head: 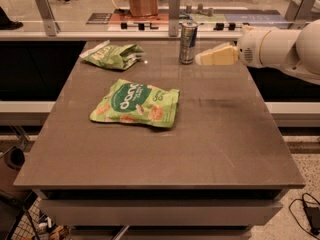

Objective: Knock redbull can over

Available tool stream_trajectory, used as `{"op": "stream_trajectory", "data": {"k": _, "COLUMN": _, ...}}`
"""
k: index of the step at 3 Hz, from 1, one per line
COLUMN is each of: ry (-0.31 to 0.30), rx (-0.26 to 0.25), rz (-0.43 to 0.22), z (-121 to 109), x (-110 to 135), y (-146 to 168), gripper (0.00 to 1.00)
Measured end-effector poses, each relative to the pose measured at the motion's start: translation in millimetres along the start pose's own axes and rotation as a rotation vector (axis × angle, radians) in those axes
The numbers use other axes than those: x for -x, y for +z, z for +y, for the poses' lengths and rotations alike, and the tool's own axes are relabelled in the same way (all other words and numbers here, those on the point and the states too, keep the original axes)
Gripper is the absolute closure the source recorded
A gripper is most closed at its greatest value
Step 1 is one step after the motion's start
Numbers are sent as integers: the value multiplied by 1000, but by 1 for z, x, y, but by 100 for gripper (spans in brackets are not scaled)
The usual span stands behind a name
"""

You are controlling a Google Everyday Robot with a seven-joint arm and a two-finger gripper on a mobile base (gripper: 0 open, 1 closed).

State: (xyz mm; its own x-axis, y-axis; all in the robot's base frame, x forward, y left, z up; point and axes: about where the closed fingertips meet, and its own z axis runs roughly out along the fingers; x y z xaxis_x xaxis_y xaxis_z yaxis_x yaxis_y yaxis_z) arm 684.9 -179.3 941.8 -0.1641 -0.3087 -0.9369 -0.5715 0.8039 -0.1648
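Pincer (207, 58) level (arm from right), tip beside redbull can (188, 43) — upright

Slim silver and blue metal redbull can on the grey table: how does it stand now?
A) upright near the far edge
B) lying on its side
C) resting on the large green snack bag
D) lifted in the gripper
A: the slim silver and blue redbull can stands upright near the far edge of the grey table, with the cream gripper reaching in at its right side.
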Motion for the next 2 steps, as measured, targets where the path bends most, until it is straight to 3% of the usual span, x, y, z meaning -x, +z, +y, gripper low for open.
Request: {"op": "stream_trajectory", "data": {"k": 2, "ry": 17, "rx": 29, "rz": -64, "z": -3, "x": 4, "y": 43, "gripper": 0}}
